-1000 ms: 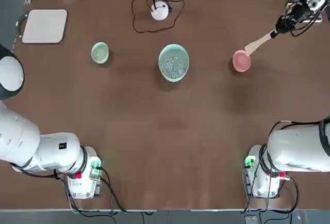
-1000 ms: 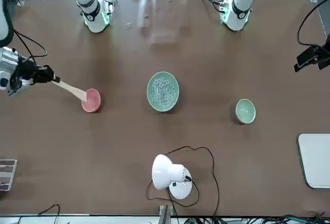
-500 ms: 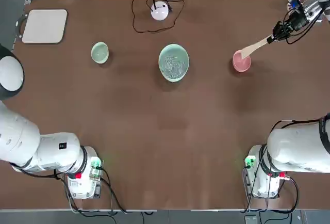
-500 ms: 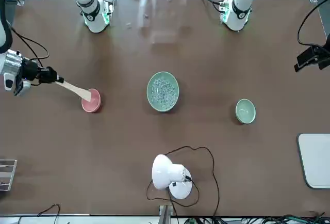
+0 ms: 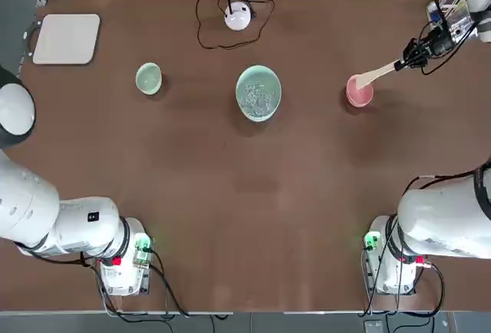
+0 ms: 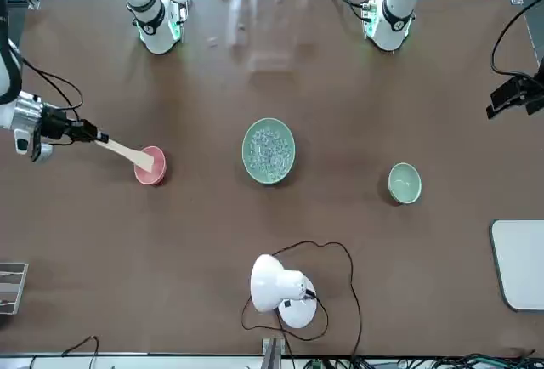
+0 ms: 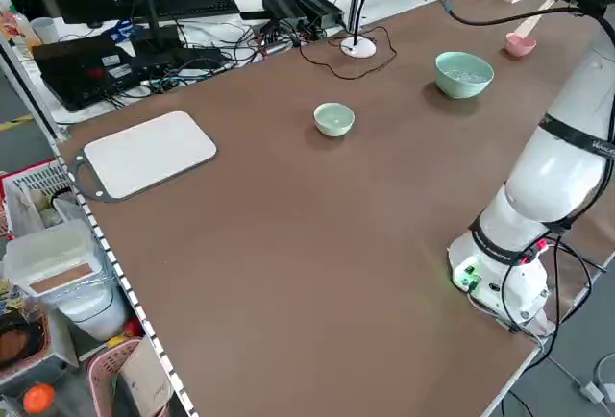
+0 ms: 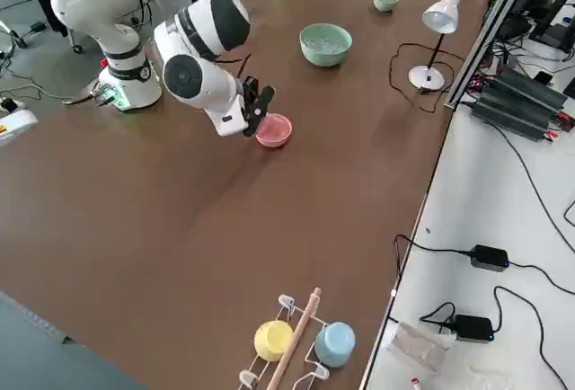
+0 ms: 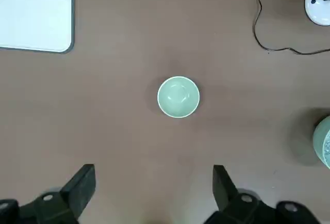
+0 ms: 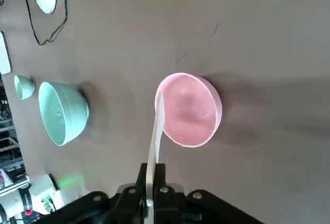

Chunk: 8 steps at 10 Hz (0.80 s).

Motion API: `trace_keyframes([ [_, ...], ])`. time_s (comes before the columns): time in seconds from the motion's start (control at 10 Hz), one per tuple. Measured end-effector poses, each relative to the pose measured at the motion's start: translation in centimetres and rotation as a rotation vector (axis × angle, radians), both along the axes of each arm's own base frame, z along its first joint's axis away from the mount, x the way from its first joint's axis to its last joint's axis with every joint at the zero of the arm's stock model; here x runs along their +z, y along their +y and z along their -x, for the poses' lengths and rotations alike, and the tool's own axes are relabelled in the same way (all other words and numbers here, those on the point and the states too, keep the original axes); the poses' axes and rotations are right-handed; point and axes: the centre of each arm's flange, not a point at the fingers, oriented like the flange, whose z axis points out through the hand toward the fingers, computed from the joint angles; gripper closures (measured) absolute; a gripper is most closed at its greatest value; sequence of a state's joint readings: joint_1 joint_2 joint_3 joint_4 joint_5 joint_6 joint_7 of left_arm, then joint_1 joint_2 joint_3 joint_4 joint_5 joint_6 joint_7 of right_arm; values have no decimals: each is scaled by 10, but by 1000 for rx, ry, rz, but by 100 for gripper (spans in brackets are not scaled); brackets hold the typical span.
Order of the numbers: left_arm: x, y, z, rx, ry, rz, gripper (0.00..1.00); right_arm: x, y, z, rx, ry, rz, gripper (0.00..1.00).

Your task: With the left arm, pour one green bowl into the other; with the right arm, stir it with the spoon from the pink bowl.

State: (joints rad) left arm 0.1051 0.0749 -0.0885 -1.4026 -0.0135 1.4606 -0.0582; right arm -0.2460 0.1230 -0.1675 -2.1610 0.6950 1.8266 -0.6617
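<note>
The pour looks done: clear pieces [image 5: 258,101] lie in the large green bowl [image 5: 252,80], and the small green bowl [image 9: 178,97] is bare inside. Putting the spoon down in the pink bowl is left. In the right wrist view, the right tool [image 10: 152,166] at bottom centre grips the spoon [image 10: 155,144] — its blade at the rim of the pink bowl [image 10: 188,110], just above centre. Farther off, at left, sits the large bowl; the small one is beyond, upper left. The left tool [image 9: 154,171], low in its wrist view, stands open and holds nothing.
</note>
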Motion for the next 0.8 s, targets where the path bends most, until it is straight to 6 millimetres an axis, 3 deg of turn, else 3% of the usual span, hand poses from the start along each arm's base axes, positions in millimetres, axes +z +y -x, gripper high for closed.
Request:
trace_keyframes([
  [0.8, 0, 0, 0, 1, 0, 0, 0, -52, -14, 5, -1, -23, -80, 94],
])
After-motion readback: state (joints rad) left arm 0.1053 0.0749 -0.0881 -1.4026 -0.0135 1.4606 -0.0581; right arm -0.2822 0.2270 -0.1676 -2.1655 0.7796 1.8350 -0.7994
